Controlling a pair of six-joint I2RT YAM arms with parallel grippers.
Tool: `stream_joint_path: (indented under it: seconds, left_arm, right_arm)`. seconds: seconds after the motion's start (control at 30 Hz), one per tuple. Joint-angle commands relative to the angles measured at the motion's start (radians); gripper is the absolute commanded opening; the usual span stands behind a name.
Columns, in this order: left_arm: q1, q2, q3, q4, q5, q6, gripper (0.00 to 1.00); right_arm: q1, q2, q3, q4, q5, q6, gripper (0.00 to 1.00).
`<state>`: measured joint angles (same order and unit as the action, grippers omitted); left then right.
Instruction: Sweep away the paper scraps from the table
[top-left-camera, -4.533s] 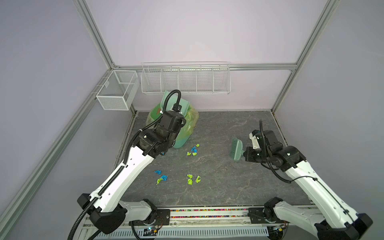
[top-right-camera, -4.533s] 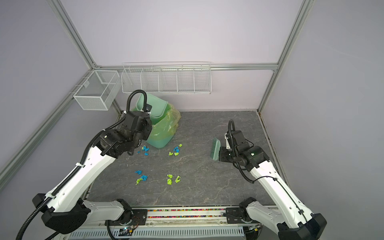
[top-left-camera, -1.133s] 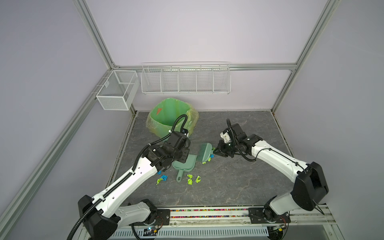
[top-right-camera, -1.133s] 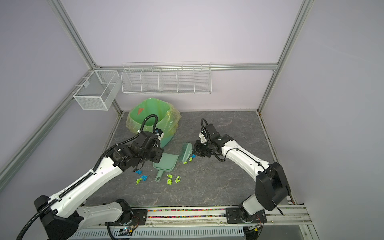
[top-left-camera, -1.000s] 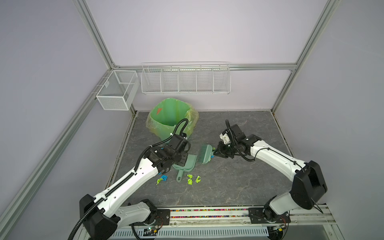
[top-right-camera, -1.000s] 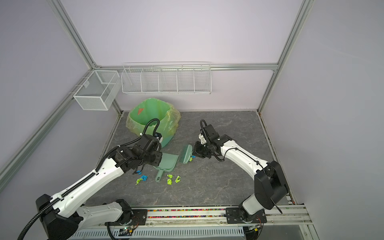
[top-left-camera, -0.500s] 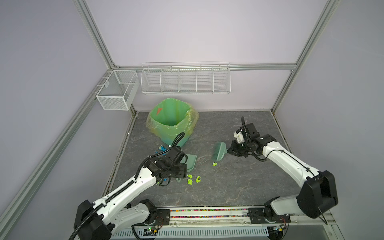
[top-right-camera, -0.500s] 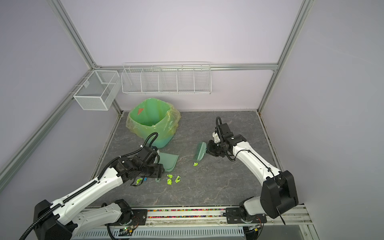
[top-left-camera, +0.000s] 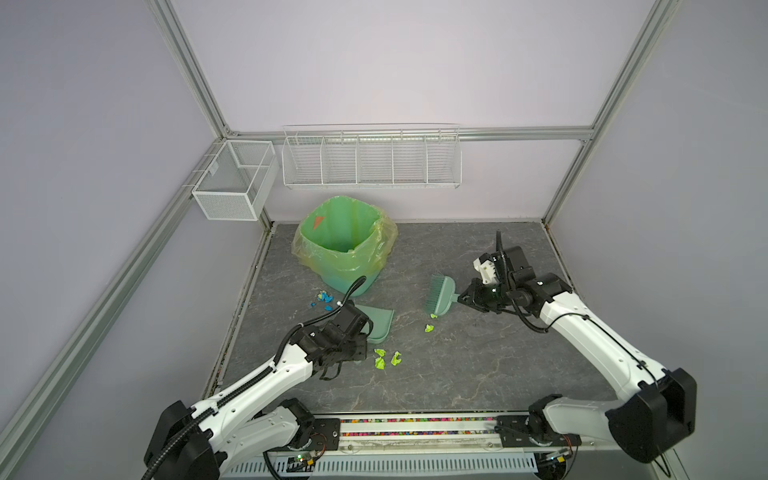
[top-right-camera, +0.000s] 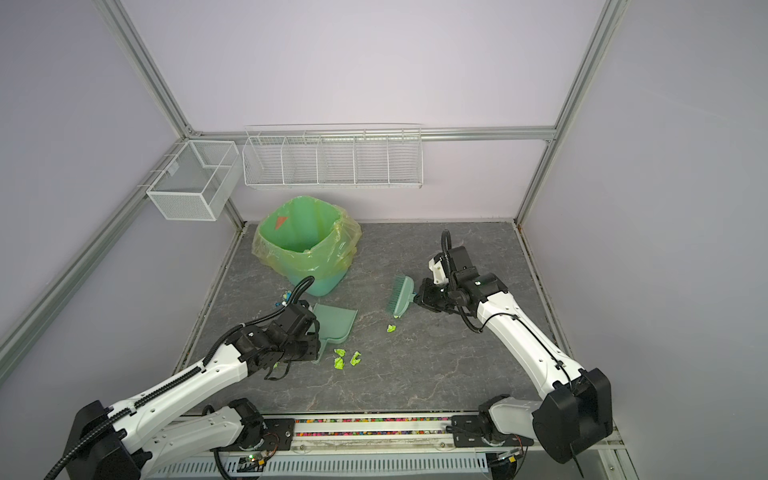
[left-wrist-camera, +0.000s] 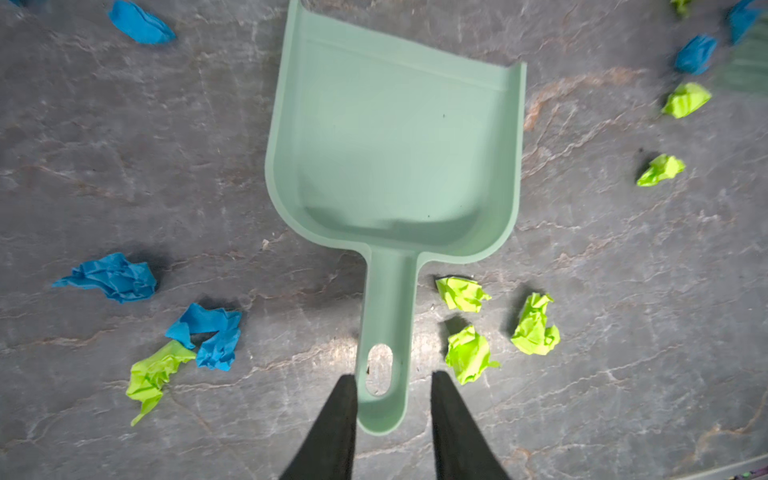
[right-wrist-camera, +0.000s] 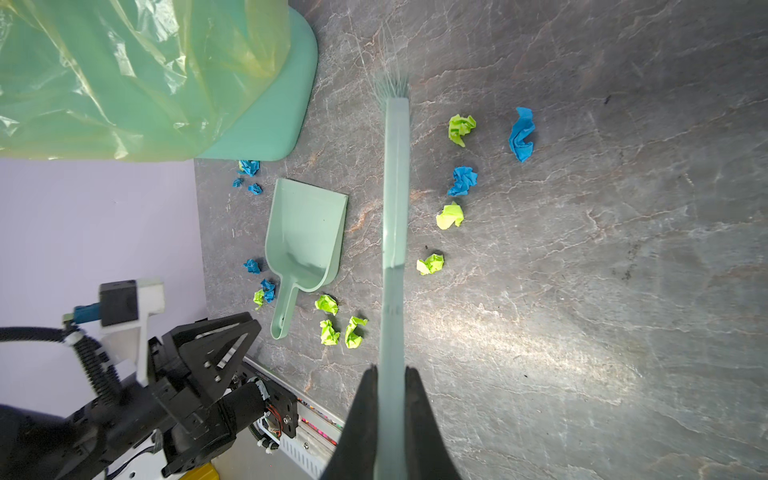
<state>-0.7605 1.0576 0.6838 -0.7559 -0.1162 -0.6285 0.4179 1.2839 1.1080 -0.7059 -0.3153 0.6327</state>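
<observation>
Dark veined tabletop, aluminium frame around it. Left pincer low over the near end of the pale green dustpan: the jaws stand apart, one on each side of the handle tip, with a sliver of grey showing between one finger and the handle. It is not clamped. The dustpan lies flat, handle toward the front rail, mouth toward the back wall. Right pincer is closed on the handle of the matching brush, out right of the dustpan and apart from it, bristles turned toward the bin. Whether the bristles touch the surface I cannot tell. The bin is green with a yellowish bag, and it stands at the back left. The paper scraps all lie loose on the tabletop. Three lime wads sit just beside the dustpan handle on the brush side. On the handle's other side lie two blue ones and a lime one. A few small blue bits are near the bin's foot. The right wrist view shows a scatter of lime and blue wads beyond the brush, and in both top views two of the lime ones lie on the front-rail side of the brush head. White wire baskets hang on the back rail.
</observation>
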Motion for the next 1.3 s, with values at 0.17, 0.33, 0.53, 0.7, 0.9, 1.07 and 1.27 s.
stream_joint_path:
  seconds: [0.17,0.33,0.53,0.7,0.9,1.07,1.27]
  left_arm:
    - [0.000,0.071,-0.015,0.025,-0.055,-0.031,0.29]
    - [0.001,0.097,-0.029,0.029,-0.023,-0.031,0.27]
    - [0.001,0.104,-0.047,0.025,-0.006,-0.050,0.23]
    - [0.001,0.105,-0.060,0.044,-0.003,-0.066,0.21]
    - [0.001,0.116,-0.061,0.046,0.003,-0.062,0.13]
    - [0.002,0.120,-0.063,0.051,0.006,-0.064,0.07]
    - [0.001,0.115,-0.057,0.054,0.004,-0.052,0.01]
  right_arm:
    - [-0.001,-0.024,-0.029,0.020,-0.029,0.029,0.07]
    - [-0.001,-0.029,-0.033,0.024,-0.027,0.032,0.07]
    - [-0.001,-0.021,-0.032,0.031,-0.028,0.033,0.07]
    - [-0.002,-0.018,-0.034,0.039,-0.030,0.038,0.07]
    - [-0.002,-0.014,-0.031,0.039,-0.030,0.035,0.07]
    - [-0.001,-0.012,-0.033,0.040,-0.032,0.036,0.07]
    - [-0.001,-0.017,-0.028,0.036,-0.031,0.036,0.07]
